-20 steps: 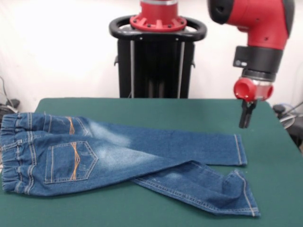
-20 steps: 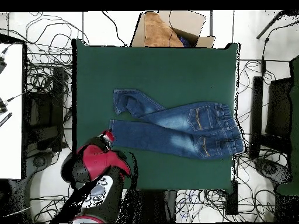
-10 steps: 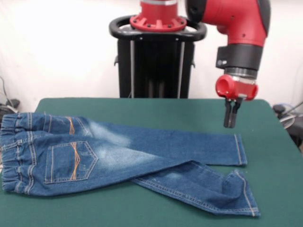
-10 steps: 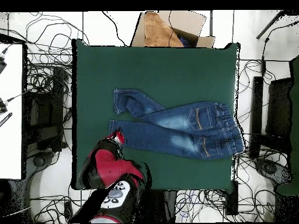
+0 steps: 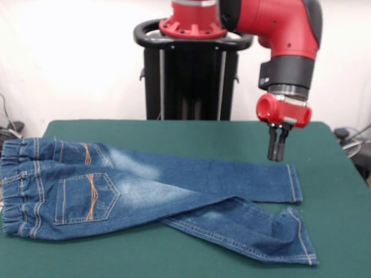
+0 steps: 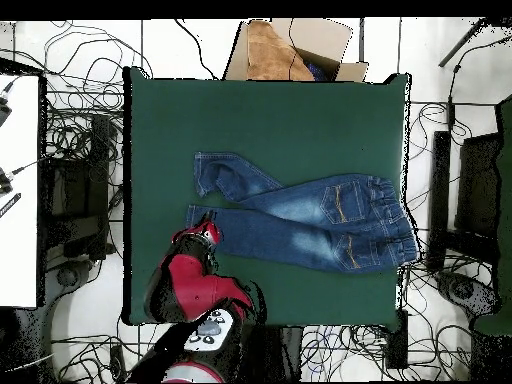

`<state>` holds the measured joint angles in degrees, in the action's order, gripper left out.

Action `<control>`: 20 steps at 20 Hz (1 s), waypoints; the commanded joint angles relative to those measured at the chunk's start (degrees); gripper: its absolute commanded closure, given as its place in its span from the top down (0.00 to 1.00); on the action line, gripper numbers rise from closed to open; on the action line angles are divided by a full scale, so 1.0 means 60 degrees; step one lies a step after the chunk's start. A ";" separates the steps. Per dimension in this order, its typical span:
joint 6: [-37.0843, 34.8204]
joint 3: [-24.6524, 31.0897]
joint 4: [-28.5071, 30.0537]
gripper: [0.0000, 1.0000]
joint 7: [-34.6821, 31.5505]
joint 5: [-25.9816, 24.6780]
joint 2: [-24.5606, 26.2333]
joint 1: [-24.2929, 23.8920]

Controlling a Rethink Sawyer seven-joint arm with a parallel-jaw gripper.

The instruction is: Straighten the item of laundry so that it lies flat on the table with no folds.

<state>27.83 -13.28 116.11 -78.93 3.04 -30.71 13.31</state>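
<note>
I see the jeans (image 5: 145, 197) on the left-to-centre part of the table (image 5: 191, 136), gathered waistband (image 5: 14, 191) at the far left, back pockets up, orange stitching showing. Both legs run right. The far leg lies mostly flat, its hem (image 5: 294, 183) squared off. The near leg crosses low and ends in a folded, rumpled cuff (image 5: 298, 234) at the right, near the table's near edge. My read: that cuff fold is the main thing keeping the garment from lying flat; the legs also lie close together where they overlap mid-length.

The gripper (image 5: 276, 157) hangs just above the far leg's hem, fingers pointing down and nearly together, a thin slit between them, nothing held. Probably positioned to pinch that hem and pull.

Around: plenty of bare green right of and beyond the hems, so nothing blocks a pull. Overhead, a cardboard box (image 6: 295, 48) sits off the table, and cables litter the floor, none on the work surface.
</note>
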 commanded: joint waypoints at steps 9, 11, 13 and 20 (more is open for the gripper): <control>0.0151 0.0681 0.0198 0.00 -0.3031 0.0650 -0.0230 -0.0391; 0.0246 0.0641 0.0185 0.00 -0.3078 0.0705 -0.0322 -0.0420; 0.0354 0.0549 0.0090 0.00 -0.3092 0.0819 -0.0305 -0.0478; 0.0359 0.0884 -0.0534 0.00 -0.2972 0.0910 0.0373 -0.0902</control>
<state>28.78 -13.29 116.09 -79.73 4.12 -32.41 9.77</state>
